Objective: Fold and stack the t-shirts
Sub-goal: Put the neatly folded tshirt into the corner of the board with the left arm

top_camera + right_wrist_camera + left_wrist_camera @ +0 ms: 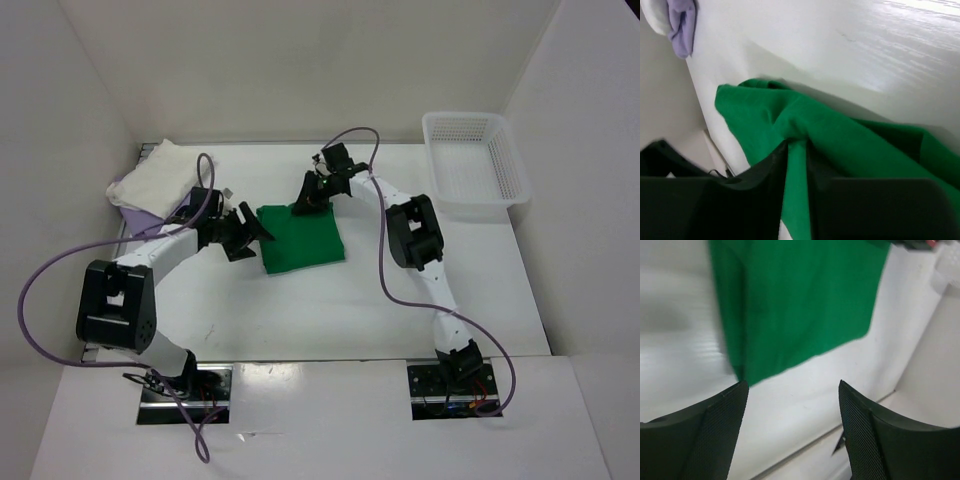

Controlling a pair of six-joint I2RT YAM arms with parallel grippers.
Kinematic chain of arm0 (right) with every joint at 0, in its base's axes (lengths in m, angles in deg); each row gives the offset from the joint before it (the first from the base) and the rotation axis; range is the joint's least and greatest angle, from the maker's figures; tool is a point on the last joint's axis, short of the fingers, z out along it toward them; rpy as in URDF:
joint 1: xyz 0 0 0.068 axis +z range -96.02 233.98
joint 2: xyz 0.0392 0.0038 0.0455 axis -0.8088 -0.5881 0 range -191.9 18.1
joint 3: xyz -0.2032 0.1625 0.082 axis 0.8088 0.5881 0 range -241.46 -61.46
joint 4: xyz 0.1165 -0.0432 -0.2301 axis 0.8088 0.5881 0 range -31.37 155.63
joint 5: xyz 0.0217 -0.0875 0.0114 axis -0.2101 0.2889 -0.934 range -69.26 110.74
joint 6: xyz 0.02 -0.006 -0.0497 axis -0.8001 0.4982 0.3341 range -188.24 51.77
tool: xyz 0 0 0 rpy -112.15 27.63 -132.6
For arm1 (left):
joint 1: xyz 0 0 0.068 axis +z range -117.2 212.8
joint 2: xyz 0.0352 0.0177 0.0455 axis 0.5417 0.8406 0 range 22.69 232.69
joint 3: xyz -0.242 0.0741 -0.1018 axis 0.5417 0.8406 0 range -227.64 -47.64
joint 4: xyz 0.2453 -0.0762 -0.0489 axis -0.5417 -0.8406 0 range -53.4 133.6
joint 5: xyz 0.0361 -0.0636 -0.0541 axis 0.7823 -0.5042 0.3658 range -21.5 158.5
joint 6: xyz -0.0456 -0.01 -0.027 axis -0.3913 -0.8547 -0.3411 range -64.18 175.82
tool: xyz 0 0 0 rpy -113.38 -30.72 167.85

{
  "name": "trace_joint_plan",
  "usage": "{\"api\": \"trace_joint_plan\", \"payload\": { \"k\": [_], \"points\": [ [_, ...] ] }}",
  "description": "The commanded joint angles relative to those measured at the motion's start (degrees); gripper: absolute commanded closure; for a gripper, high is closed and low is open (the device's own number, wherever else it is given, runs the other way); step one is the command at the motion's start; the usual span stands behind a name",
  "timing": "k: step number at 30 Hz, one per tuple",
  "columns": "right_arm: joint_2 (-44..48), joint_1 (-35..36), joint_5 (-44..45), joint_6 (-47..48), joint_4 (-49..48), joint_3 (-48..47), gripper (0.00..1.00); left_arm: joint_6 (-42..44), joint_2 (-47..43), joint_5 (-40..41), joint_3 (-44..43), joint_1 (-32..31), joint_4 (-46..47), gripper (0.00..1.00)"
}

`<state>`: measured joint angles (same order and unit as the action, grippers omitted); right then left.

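The green t-shirt [302, 240] lies folded into a rough square mid-table; it also fills the top of the left wrist view [795, 305]. My left gripper [255, 232] hovers just off its left edge, open, with only bare table between the fingers [792, 385]. My right gripper [303, 203] is at the shirt's far edge, shut on a pinch of green cloth [840, 140] that bunches up between its fingers [797, 145]. At the back left, the cream t-shirt [160, 175] lies folded on top of the lavender t-shirt [128, 196], whose edge also shows in the right wrist view [682, 25].
A white mesh basket [515, 165] stands at the back right corner. White walls close in the table on the left, back and right. The arm bases sit at the near edge.
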<state>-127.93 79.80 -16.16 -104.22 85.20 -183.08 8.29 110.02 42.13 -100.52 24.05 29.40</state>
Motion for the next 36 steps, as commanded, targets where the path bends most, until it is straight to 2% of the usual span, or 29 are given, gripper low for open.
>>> {"api": "trace_joint_plan", "payload": {
  "k": [1,2,3,5,8,10,13,14,15,18,19,20,23,26,30,31,36],
  "points": [
    [8.82,-0.25,-1.06,2.06,1.91,-2.06,0.71,3.58,3.89,1.67,-1.35,2.6,-1.27,0.2],
    [12.76,-0.25,-1.06,2.06,1.91,-0.82,0.64,3.58,5.29,1.06,-1.35,3.12,-0.58,0.2],
    [14.97,-0.25,-0.28,2.06,0.95,0.58,0.54,4.28,8.0,0.36,-1.95,3.65,0.13,0.2],
    [21.36,-1.3,-0.27,2.06,-1.25,6.38,0.45,5.51,11.53,0.35,-3.89,3.66,1.79,0.2],
    [30.35,-2.96,0.95,1.37,-4.59,15.95,0.42,5.52,15.48,-0.18,-6.35,3.66,3.9,0.19],
    [37.18,-4.63,1.49,0.31,-7.56,24.12,0.41,6.04,17.95,2.97,-7.58,3.05,4.52,0.19],
    [43.8,-6.39,1.49,-1.54,-11.43,34.32,0.41,6.04,21.46,4.65,-8.38,3.04,8.11,0.24],
    [47.82,-7.27,1.49,-2.5,-12.06,38.35,0.41,5.17,22.35,4.66,-8.9,3.04,9.35,0.27],
    [49.6,-7.28,1.49,-3.03,-12.59,40.04,0.41,4.12,23.32,4.66,-9.43,1.82,10.49,0.42],
    [55.58,-8.77,2.01,-3.65,-13.21,45.32,0.41,1.75,27.88,2.38,-13.1,-1.07,14.01,0.61],
    [56.9,-9.47,2.01,-4.26,-13.73,46.29,0.41,1.21,29.64,2.38,-14.51,-1.96,14.63,0.74],
    [59.18,-10.17,2.01,-4.27,-13.74,48.3,0.41,0.69,30.26,1.85,-16.36,-2.75,14.64,0.81],
    [62.44,-11.75,2.54,-4.79,-13.74,52.52,0.41,0.07,30.88,1.85,-25.49,-5.48,11.22,0.95],
    [66.31,-14.3,2.54,-4.79,-13.74,56.56,0.41,0.07,29.31,2.46,-36.27,-5.48,6.56,1.0],
    [70.36,-17.99,2.54,-3.74,-11.9,59.57,0.41,-0.98,26.15,-0.52,-45.87,0.48,3.75,1.0],
    [70.36,-18.52,2.54,-3.22,-11.28,59.57,0.41,-0.99,25.44,-1.22,-47.04,3.8,3.22,1.0],
    [69.84,-19.06,0.88,-1.98,-10.13,59.57,0.41,-1.6,19.55,-4.29,-47.41,15.76,2.68,1.0]
  ]
}}
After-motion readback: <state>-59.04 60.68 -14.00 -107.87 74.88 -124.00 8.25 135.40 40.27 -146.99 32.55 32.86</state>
